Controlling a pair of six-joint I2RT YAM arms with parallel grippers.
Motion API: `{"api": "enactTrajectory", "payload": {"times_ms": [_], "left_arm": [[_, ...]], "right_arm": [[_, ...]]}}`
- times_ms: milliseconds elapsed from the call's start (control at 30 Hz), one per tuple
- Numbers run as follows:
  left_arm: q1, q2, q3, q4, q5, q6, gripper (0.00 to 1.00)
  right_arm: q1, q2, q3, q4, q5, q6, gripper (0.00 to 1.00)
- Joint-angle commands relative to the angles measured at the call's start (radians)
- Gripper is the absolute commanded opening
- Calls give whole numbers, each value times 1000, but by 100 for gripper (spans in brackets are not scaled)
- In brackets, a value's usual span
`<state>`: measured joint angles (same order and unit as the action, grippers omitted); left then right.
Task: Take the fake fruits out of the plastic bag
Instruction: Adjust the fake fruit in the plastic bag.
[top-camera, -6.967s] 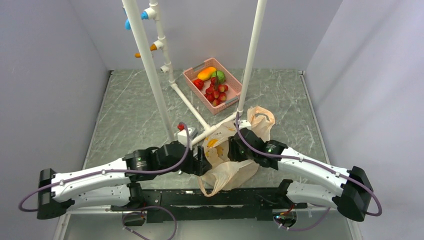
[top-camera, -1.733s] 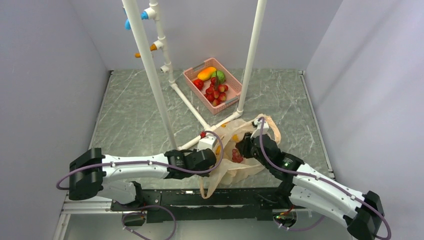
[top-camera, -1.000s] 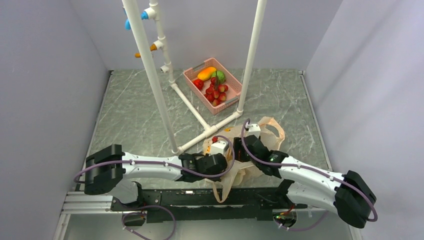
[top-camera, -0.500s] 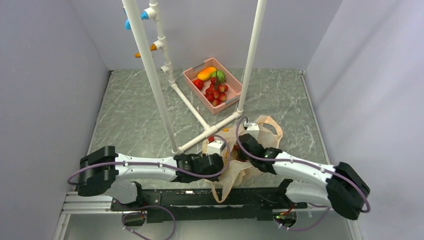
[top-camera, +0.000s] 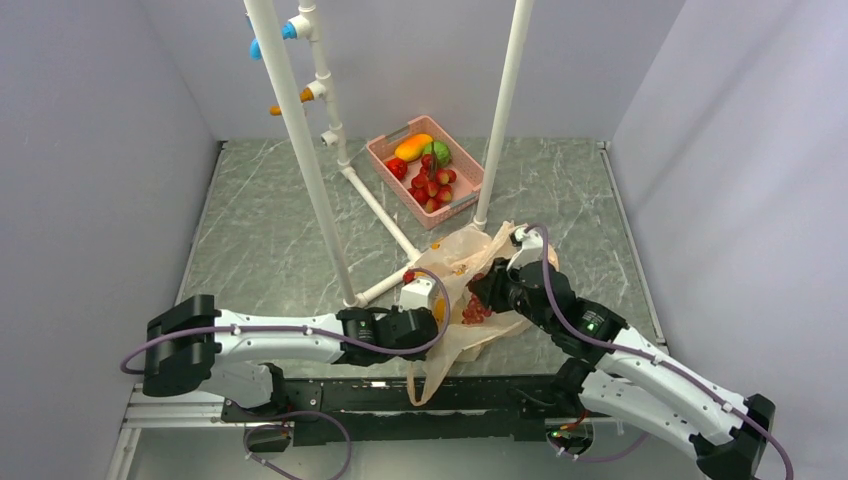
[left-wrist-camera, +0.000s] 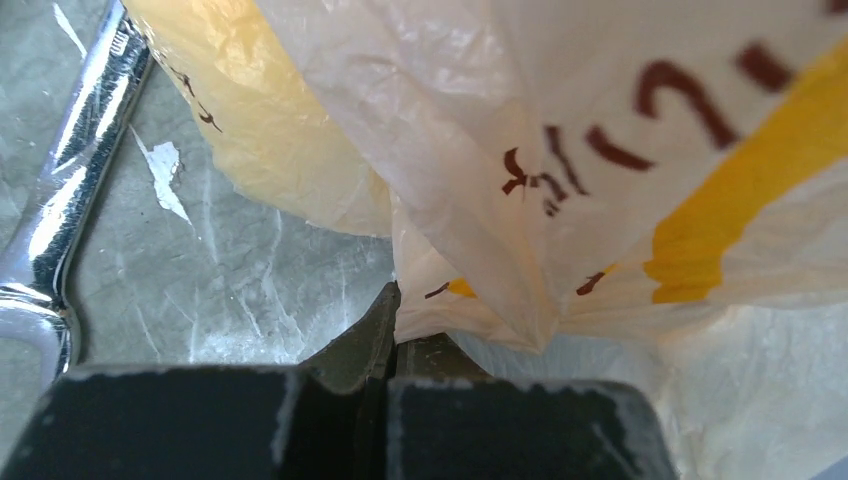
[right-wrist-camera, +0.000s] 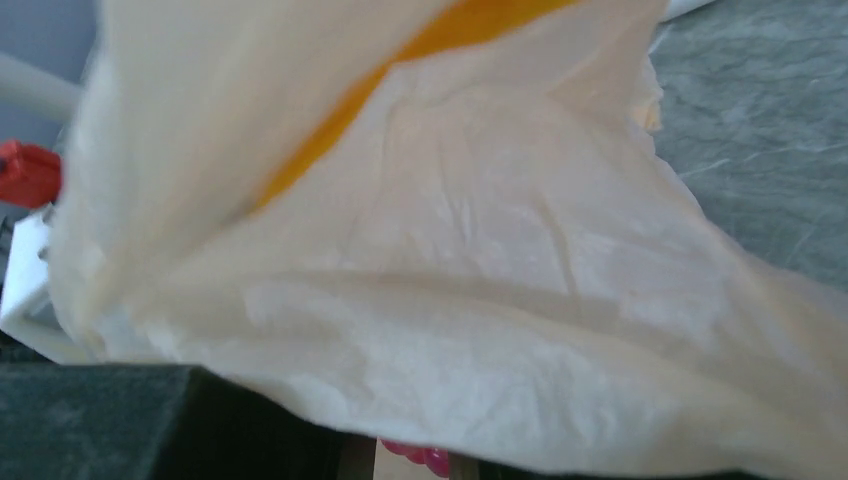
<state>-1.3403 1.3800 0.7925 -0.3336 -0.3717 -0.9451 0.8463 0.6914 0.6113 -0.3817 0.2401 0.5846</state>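
The plastic bag (top-camera: 466, 262) lies crumpled near the table's front, thin peach-beige with orange marks. My left gripper (top-camera: 434, 316) is shut on a fold of the bag's lower left edge (left-wrist-camera: 470, 310), its jaws (left-wrist-camera: 392, 322) pressed together. My right gripper (top-camera: 483, 292) sits at the bag's mouth, shut on a bunch of red grapes (top-camera: 471, 309). In the right wrist view the bag (right-wrist-camera: 500, 250) covers most of the frame. Only a few red grapes (right-wrist-camera: 420, 460) peek out between the right gripper's jaws (right-wrist-camera: 412, 468). A yellow rounded shape (left-wrist-camera: 265, 140) shows through the bag's skin.
A pink slotted basket (top-camera: 470, 195) at the back holds an orange fruit, a green one and red ones. A white pipe frame (top-camera: 300, 150) rises left of centre, with a floor pipe (top-camera: 385, 215) running toward the bag. Grey walls close in both sides.
My right gripper reached into the bag, closed down, and has now risen with the red grapes showing. My left gripper moved down and shut on the bag.
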Motion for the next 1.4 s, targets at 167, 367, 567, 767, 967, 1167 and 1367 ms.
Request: {"api": "enactTrajectory", "payload": {"times_ms": [167,367,567,767,967,1167,1367], "left_arm": [[1,-52,52,-22,-37,12,0],[1,-26,53,3,-7,5,0],[2,-19,58,15,0,14,0],[1,-5,84,-22,-26,11,0],[-24,-97,84,-95,-167,-57,0],[-34,-145,55,-65,-185,-30,0],[-45,-71,89,-51,-132,-28,0]], "right_arm": [[-1,6,-20,59,-120,7,16],[-2,67,6,78,-174,25,23],[-12,89,45,26,-210,98,14],[-18,82,95,43,-439,69,0],[-26,49,131,-100,-527,-138,0],[-38,68,70,-5,-544,2,13],[-42,188,65,50,-445,12,28]]}}
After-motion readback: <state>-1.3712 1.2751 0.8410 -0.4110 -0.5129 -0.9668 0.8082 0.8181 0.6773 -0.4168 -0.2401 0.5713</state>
